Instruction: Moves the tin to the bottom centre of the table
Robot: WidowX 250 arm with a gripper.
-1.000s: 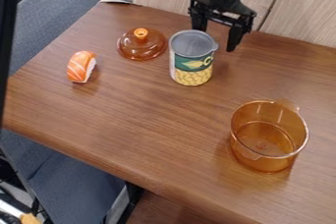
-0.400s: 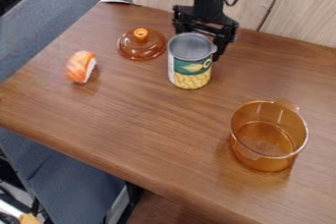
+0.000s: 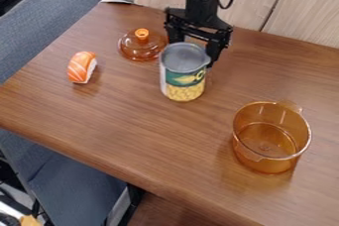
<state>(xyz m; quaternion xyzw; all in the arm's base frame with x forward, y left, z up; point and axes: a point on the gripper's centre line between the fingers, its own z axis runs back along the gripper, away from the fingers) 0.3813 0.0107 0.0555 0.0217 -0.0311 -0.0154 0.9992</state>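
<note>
Tin (image 3: 184, 74) upright on the wooden table (image 3: 126, 131), above the middle of the view, grey top up, green label with yellow corn at the bottom. Near to far: blue-grey chair (image 3: 66, 185) at lower left, below the table's front edge. Amber see-through pot (image 3: 250, 156) on the table at right, open side up, nearer the camera than the tin and well apart from it. Then the tin. Toy salmon sushi (image 3: 82, 67) at left, white side facing right. Black gripper (image 3: 198, 32) right behind the tin, pointing down, jaws standing wide apart; one comes down at the tin's right side, the other goes behind its top. Can't tell if both touch it. Amber lid (image 3: 141, 47), orange knob up, left of the gripper. Light wood panel (image 3: 298, 12) along the back.
</note>
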